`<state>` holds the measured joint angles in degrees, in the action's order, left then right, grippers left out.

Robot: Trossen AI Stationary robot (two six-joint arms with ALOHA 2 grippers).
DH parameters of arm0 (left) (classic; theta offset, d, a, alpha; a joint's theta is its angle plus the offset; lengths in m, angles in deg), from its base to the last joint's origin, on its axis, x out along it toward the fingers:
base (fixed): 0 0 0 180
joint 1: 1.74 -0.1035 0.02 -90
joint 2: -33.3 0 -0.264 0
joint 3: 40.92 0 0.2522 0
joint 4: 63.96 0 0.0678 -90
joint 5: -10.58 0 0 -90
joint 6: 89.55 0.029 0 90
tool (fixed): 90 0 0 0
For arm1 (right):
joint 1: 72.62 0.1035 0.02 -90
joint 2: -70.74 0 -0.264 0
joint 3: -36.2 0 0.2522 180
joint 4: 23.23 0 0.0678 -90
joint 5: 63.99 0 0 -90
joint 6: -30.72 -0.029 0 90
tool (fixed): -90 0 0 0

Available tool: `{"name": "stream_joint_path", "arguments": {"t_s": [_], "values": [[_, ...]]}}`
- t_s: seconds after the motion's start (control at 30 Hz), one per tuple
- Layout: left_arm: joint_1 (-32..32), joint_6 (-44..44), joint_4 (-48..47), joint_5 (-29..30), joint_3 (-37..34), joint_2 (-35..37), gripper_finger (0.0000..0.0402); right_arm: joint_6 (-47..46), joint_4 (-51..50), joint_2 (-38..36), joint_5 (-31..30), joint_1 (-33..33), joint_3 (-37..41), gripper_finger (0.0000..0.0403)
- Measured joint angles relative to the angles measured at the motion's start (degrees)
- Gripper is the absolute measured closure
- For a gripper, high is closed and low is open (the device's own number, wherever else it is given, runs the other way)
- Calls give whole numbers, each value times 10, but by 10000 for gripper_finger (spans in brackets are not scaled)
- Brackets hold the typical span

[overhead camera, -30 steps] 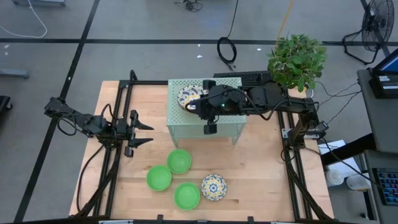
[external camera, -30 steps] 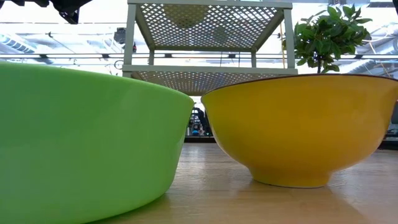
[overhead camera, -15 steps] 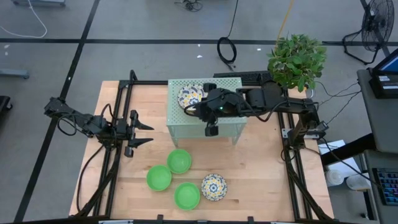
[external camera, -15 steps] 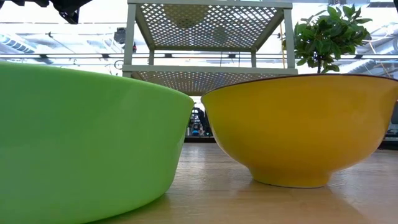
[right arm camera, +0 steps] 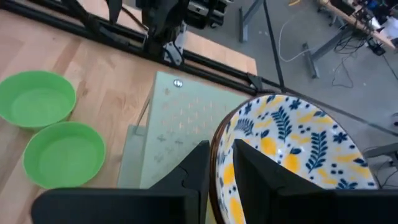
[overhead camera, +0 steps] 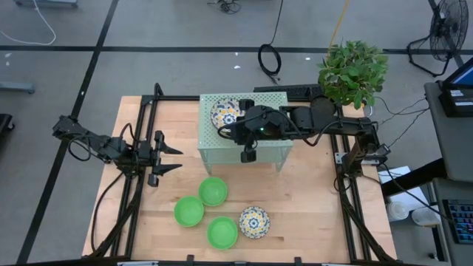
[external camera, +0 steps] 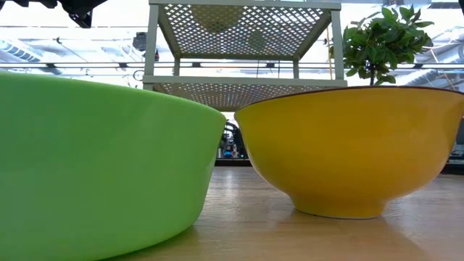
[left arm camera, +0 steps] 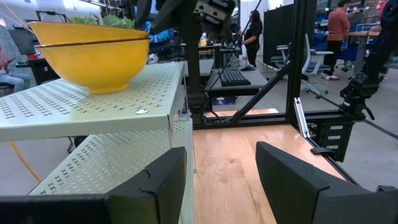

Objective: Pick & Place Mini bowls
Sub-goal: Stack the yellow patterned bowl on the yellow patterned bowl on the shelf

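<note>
your right gripper (right arm camera: 221, 163) is pinching the rim of a white round mini bowl with a blue-and-yellow leaf pattern (right arm camera: 292, 158), one dark finger inside the lip and one outside, and the bowl sits on the top shelf of the pale green perforated metal stand (overhead camera: 260, 151), toward its rear left corner as the high view (overhead camera: 225, 113) shows it. over the last second your right arm has barely moved, easing only slightly down and toward the table's front, so the bowl looks to be in its final placing and not yet released. judging from that, your next move is to spread the fingers and lift clear without dragging the rim. from the left wrist view the bowl's yellow outside (left arm camera: 90, 56) appears as two stacked rims, so you may be nesting it into another; i cannot say for certain. your left gripper (overhead camera: 168, 159) waits with its fingers spread above the table's left side, well apart from the stand, unmoved. nearer the front edge of the light wooden table (overhead camera: 310, 207) lie the remaining bowls: three plain bright green round mini bowls (overhead camera: 202, 211) clustered together, and a second floral mini bowl (overhead camera: 254, 222) just beside the frontmost green one. those four have not shifted, so most of the picking is left to do.
</note>
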<state>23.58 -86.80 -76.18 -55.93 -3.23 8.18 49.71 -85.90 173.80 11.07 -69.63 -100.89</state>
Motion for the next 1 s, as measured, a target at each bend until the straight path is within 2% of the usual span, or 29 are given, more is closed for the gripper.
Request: {"name": "stream_joint_path", "arguments": {"t_s": [0.33, 0.63, 0.83, 1.0], "values": [[0, 0, 0, 0, 0, 0, 204, -7, 1, -5, 0, 32, 0, 348], [0, 0, 0, 0, 0, 0, 204, -91, -51, -6, 2, 101, 3, 348], [0, 0, 0, 0, 0, 0, 204, -149, -59, -5, 2, 145, 70, 347], [0, 0, 0, 0, 0, 0, 204, -172, -18, -6, 2, 186, 170, 350]]}}
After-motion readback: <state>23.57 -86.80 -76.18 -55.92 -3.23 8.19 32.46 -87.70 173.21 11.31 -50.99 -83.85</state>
